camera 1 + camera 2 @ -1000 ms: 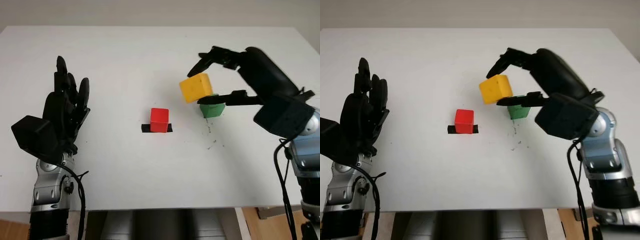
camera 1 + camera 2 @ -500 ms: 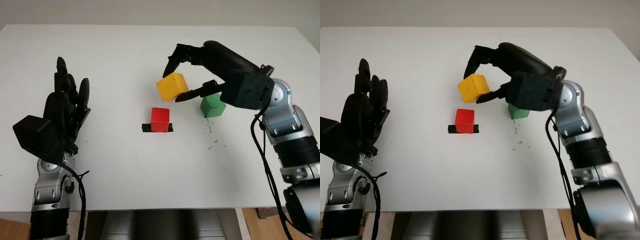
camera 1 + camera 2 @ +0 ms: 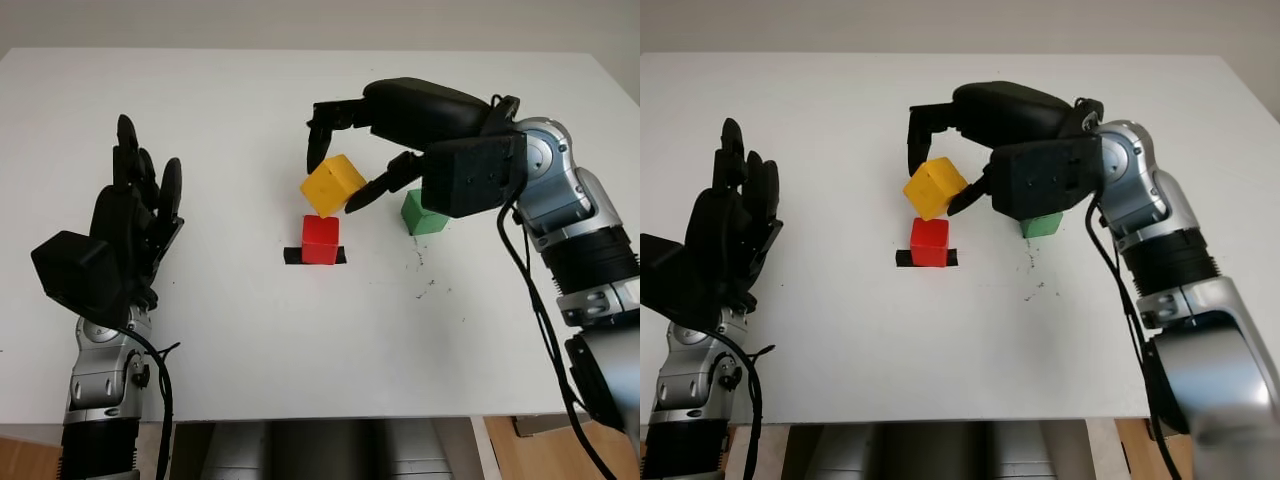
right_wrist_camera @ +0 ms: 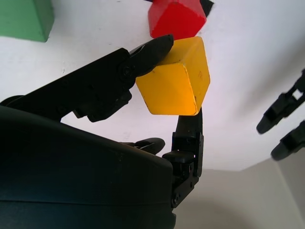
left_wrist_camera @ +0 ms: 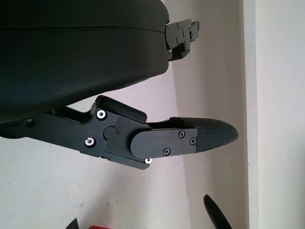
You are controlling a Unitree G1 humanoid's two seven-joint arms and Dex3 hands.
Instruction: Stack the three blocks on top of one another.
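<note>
Yellow block (image 3: 332, 185): held clear of the counter (image 3: 230, 330), pinched in the right hand (image 3: 337, 176). Tilted, one corner pointing down, no face level (a cube, so no long axis to speak of). One finger (image 4: 143, 52) presses its right side; another finger (image 4: 188, 131) braces the opposite side.

Red block (image 3: 320, 240): directly beneath the right hand, just under the yellow block's lowest corner. From the head views I cannot tell whether the two touch. Sits square and upright on a strip of black tape (image 3: 292, 257) stuck to the counter.

Green block (image 3: 424, 213): on the counter beside the right hand's palm shell, toward the wrist side, apart from the red block. Partly hidden by the hand.

Right arm reaches in from the bottom right, forearm bent across above the green block.

Left hand (image 3: 125, 225): raised off the counter, well apart from all three blocks, holding nothing, open, fingertips pointing away from the robot.
</note>
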